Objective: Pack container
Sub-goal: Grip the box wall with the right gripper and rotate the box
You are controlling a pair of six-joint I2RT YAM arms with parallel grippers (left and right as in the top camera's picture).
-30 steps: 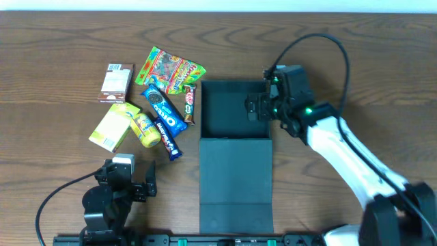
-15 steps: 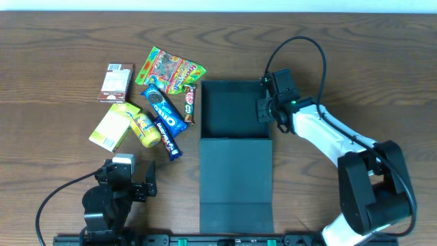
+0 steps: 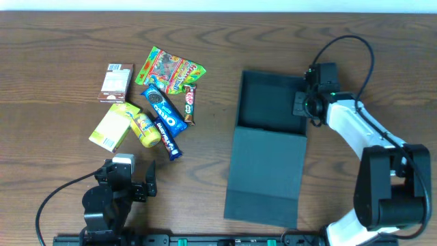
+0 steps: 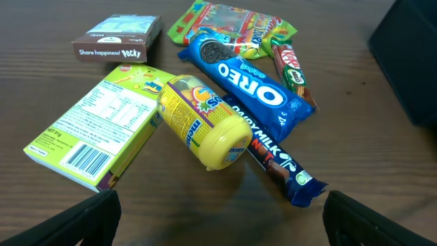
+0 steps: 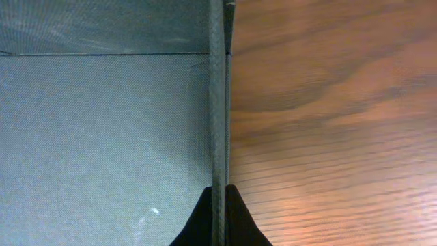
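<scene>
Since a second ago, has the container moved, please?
Yes: the container has slid right, away from the KitKat bar, with the right gripper shut on its right wall.

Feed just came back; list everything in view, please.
container: one, dark teal, lid open, right of centre
Pocky box: one, brown, far left
gummy bag: one, green, pile's far side
KitKat bar: one, red, nearest container
Oreo pack: one, blue, pile centre
Dairy Milk bar: one, blue, pile's near end
tube: one, yellow, beside Oreo pack
carton: one, yellow-green, pile's left
table: one, brown wood
left gripper: one, black, open, before snacks
right gripper: one, black, shut on container wall
</scene>
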